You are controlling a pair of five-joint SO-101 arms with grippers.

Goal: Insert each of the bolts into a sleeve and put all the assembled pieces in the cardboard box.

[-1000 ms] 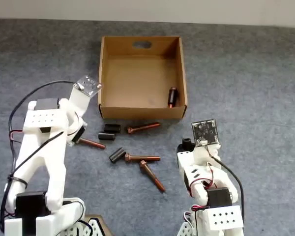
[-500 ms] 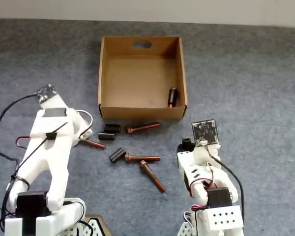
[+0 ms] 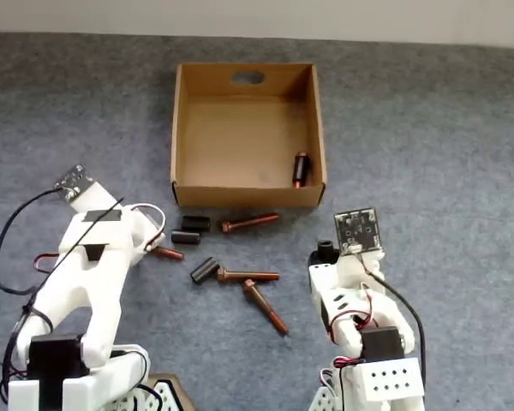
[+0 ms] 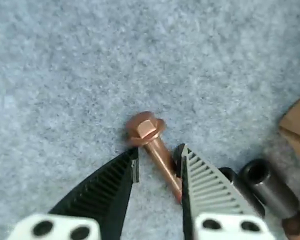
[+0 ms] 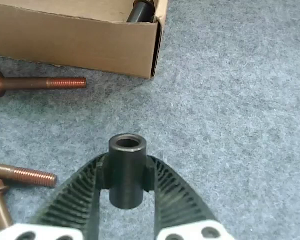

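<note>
Evidently left gripper (image 4: pixel 158 156) straddles the bolt (image 4: pixel 147 129) at seven o'clock of the box (image 3: pixel 248 195), fingers (image 4: pixel 115 180) narrowly apart, while right gripper (image 5: pixel 126 169) clamps a sleeve (image 5: pixel 127 150), bore exposed for insertion.

bolts (image 3: pixel 250 223), sleeves (image 3: pixel 195 223) before cardboard box (image 3: pixel 244 196)

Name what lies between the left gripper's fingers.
A copper-coloured hex-head metal bolt, its shank between the fingers of the open left gripper; the left wrist view shows it.
</note>
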